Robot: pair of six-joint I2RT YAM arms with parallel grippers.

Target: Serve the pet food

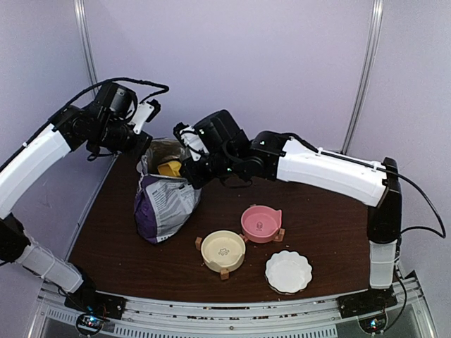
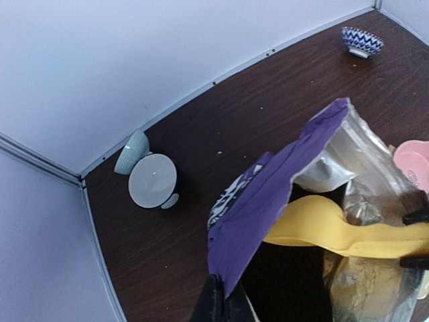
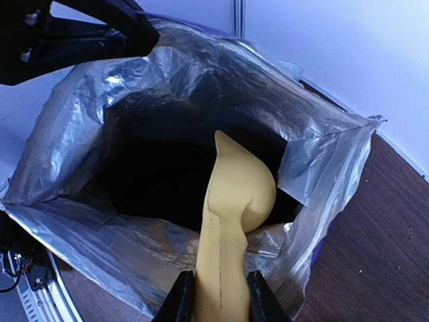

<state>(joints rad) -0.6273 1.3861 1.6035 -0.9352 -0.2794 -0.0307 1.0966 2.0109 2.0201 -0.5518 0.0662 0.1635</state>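
At the near side of the dark wood-grain table, a white scalloped dish is sitting. A round cream bowl is resting on a small wooden stand just to its left. A pink bowl is resting on a similar stand just behind the two.

Farther back, the purple bag is standing crumpled, with its wrinkled, foil-lined mouth gaping open. The right gripper is clamping the handle of a smooth yellow scoop, whose rounded end is hanging inside that mouth. The left gripper is pinching the bag's rim, its jaws closed together on the film.

The pet food is not showing, because the silver walls are dropping into black shadow.

Toward the far wall, a pale green cup is lying tipped just beside a white round bowl. A blue-and-white patterned bowl is standing well apart from them.
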